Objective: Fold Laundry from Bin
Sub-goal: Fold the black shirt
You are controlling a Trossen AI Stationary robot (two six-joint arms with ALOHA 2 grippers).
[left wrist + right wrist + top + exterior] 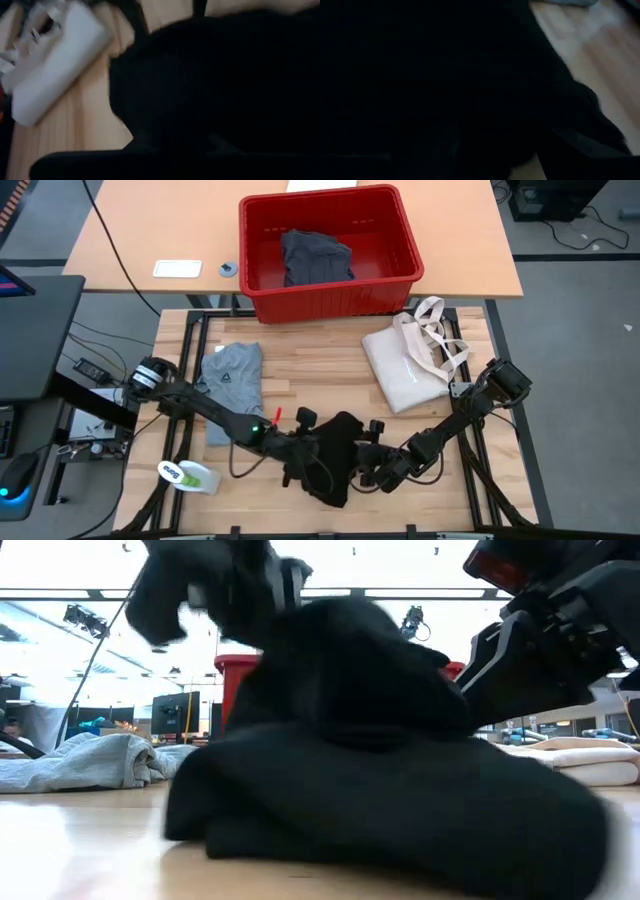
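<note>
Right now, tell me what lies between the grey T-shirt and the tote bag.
In the high view, only bare wooden table lies between the grey T-shirt and tote bag.

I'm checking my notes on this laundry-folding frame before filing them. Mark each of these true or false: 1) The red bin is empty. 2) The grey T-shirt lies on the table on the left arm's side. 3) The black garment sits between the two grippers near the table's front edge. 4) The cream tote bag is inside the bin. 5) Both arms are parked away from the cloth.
1) False: the red bin holds a dark grey garment.
2) True: the grey T-shirt lies there, on the wooden table.
3) True: the black garment lies between the left gripper and the right gripper.
4) False: the cream tote bag lies on the table, on the right arm's side.
5) False: both grippers are at the black garment.
</note>
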